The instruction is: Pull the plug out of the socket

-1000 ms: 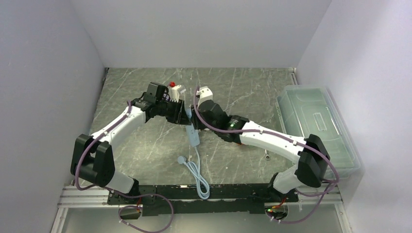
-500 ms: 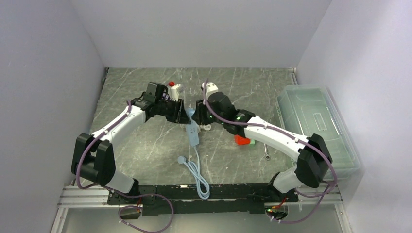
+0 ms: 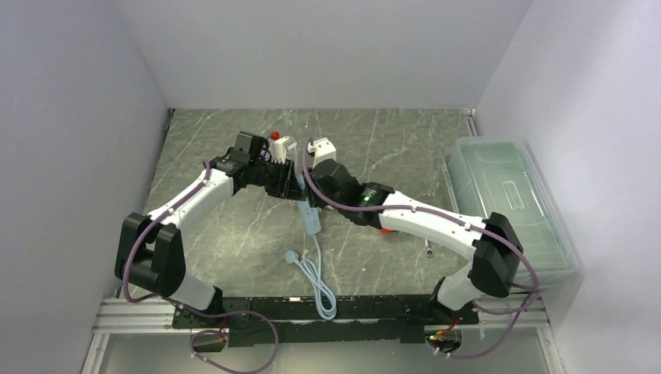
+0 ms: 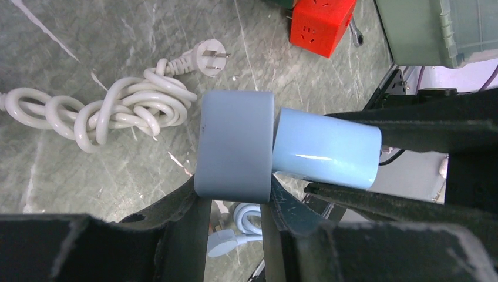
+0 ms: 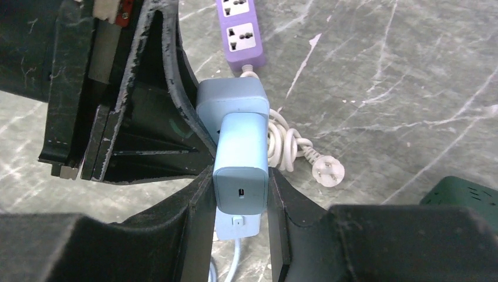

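The socket (image 4: 235, 147) is a grey-blue power strip, held above the table, its tail and blue cable (image 3: 316, 273) trailing toward the near edge. My left gripper (image 4: 235, 194) is shut on the socket's end. The plug (image 5: 241, 170), a light-blue adapter block, sits seated against the socket (image 5: 232, 108), touching it. My right gripper (image 5: 241, 188) is shut on the plug's sides. In the top view both grippers, left (image 3: 290, 179) and right (image 3: 312, 189), meet at mid-table, and the plug is hidden between them.
A coiled white cable (image 4: 117, 111) with its own plug lies under the grippers. A purple power strip (image 5: 241, 32) lies behind. A red socket cube (image 4: 322, 26) sits beside the right arm. A lidded clear box (image 3: 507, 202) stands at the right.
The right wrist swung up and to the right half a second ago, then came back against the left gripper. The blue strip stayed in place. Both grips stayed shut.
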Controlling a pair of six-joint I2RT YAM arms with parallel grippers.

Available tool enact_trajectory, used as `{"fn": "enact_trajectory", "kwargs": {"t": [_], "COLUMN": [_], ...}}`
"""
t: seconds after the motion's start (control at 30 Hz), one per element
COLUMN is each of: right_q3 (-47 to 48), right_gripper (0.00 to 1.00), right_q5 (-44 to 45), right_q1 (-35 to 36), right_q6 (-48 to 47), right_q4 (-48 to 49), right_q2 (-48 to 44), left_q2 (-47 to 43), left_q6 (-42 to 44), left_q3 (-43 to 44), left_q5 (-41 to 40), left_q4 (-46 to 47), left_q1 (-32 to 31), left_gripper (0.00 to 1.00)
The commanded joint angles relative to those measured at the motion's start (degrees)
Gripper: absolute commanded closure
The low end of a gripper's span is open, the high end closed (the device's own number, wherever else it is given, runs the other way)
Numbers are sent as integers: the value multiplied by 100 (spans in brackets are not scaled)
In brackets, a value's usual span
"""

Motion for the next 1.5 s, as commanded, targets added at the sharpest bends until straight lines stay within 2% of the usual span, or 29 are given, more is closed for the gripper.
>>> {"fn": "enact_trajectory", "kwargs": {"t": [0.0,0.13,0.37,0.43,0.6,0.83,0.93,1.03,1.17,1.37,1.47], "right_q3": [586,400,-405,-467,-301,438,691,799,699,136,-51], "right_gripper": [100,100,100,100,100,100,100,100,100,100,100], "right_q5": [1180,774,-1863,-2319,-1974,415,1026,1238,931,-1330,-1910], "right_q1": [387,239,-1062,-1280,-1170,-99,180,274,176,-766,-1074], "right_q6": [-296,-251,382,498,344,-229,-364,-445,-521,-108,67], "right_q4": [-364,-154,680,751,563,-213,-489,-631,-523,91,271], "right_q2": [123,-71,-517,-488,-416,-113,111,201,41,-440,-525], "left_q2": [157,148,118,133,180,240,282,296,297,221,192], "left_q6": [-82,-77,-50,-73,-95,-128,-159,-178,-148,-70,-82], "left_q3": [143,127,107,102,115,154,153,152,145,123,97], "left_q5": [-344,-324,-196,-164,-148,-401,-420,-456,-465,-601,-554], "left_q4": [-123,-111,-44,-28,-38,-143,-153,-162,-165,-163,-126], "left_q1": [181,203,221,221,221,236,254,265,265,256,241], "left_gripper": [100,100,100,100,100,100,100,100,100,100,100]}}
